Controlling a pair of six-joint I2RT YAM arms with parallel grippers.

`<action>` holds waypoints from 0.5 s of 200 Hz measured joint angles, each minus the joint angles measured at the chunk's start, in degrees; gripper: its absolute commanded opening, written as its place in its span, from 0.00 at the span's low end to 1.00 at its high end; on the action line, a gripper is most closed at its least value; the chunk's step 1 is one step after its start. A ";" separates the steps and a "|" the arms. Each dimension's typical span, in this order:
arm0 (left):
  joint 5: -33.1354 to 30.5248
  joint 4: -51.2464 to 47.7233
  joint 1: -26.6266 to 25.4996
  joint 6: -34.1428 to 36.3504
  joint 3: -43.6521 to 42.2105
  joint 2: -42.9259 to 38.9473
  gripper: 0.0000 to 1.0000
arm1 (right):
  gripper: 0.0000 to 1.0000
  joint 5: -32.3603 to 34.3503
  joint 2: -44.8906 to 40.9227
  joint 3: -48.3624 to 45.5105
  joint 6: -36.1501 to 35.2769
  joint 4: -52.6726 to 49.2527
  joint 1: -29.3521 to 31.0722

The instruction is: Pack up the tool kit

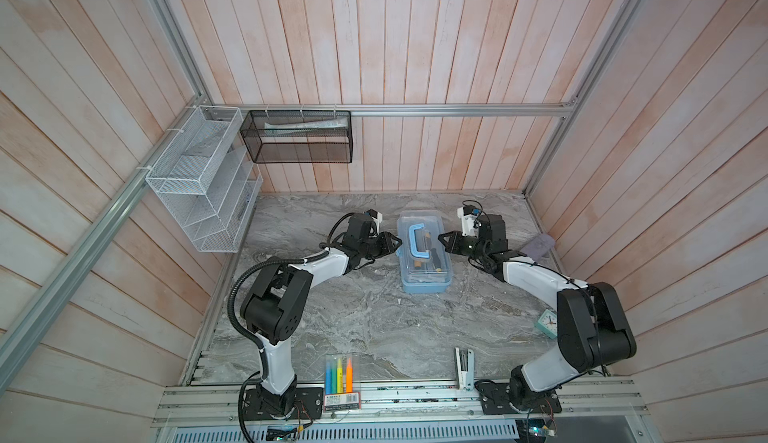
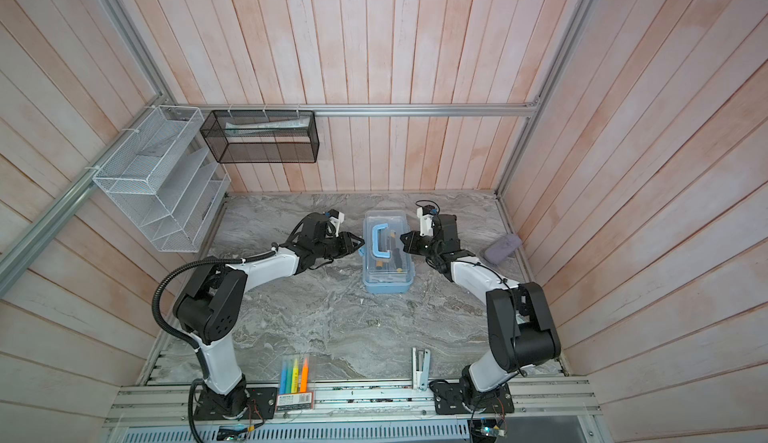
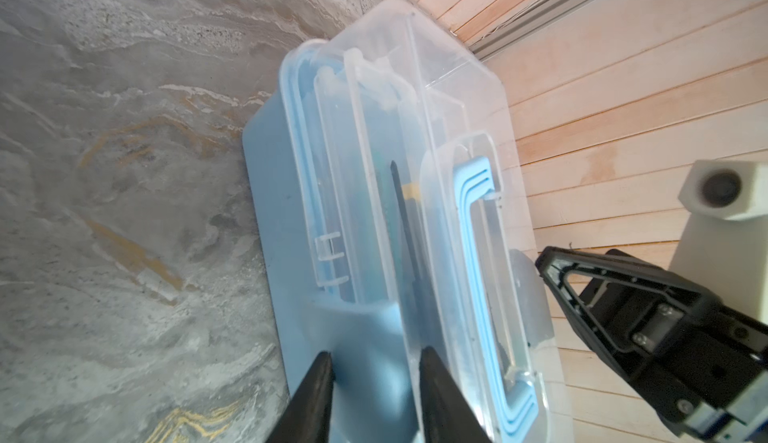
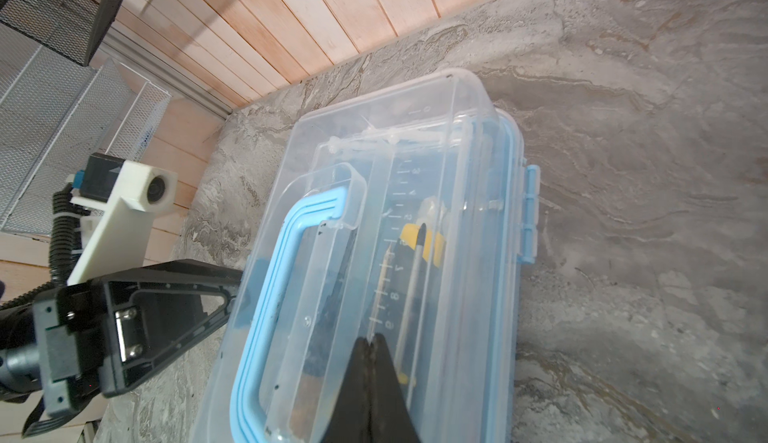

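Two sets of black jaws to start from: on the left gripper [image 3: 374,357], spread apart with the blue latch [image 3: 365,333] sitting between the tips, hard to tell if squeezing it; on the right gripper [image 4: 371,339], pinched tight together, holding nothing, pointing right at the clear lid [image 4: 415,129]. Looks like the closing-up step, with tools already inside and the lid down. Next, probably: push the latch flat until shut, while holding the lid down from the other side, gently, so as not to slide the box. Through the lid, a yellow-black utility knife [image 4: 436,249] next to a thin grey screwdriver [image 4: 411,295]. On top, a curvy blue handle [image 4: 278,287], smooth, with ribs running along it. As for the tool kit box [image 1: 424,285] itself: light blue, hard shiny plastic, long with round corners, sitting mid-table between both arms. Underneath, a grey marble-look table [image 1: 374,328], smooth with swirly lines. Well apart, near the front edge, a pack of bright highlighters [image 1: 340,372] and a white stapler [image 1: 464,368].
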 measured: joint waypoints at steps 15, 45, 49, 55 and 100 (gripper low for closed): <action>0.13 0.37 0.00 -0.11 -0.22 -0.26 0.38 | 0.00 -0.04 0.00 0.00 -0.02 0.04 0.00; 0.70 0.87 0.02 -0.59 -0.79 -0.63 0.37 | 0.00 -0.15 0.02 0.02 0.00 0.07 0.00; 0.79 1.05 0.04 -0.66 -0.85 -0.63 0.36 | 0.00 -0.15 0.04 0.02 -0.02 0.07 0.00; 0.90 1.27 0.04 -0.76 -0.94 -0.63 0.36 | 0.00 -0.17 0.07 0.02 0.00 0.09 0.00; 1.38 1.97 0.04 -1.27 -0.96 -0.63 0.31 | 0.00 -0.20 0.33 0.20 -0.02 0.15 0.00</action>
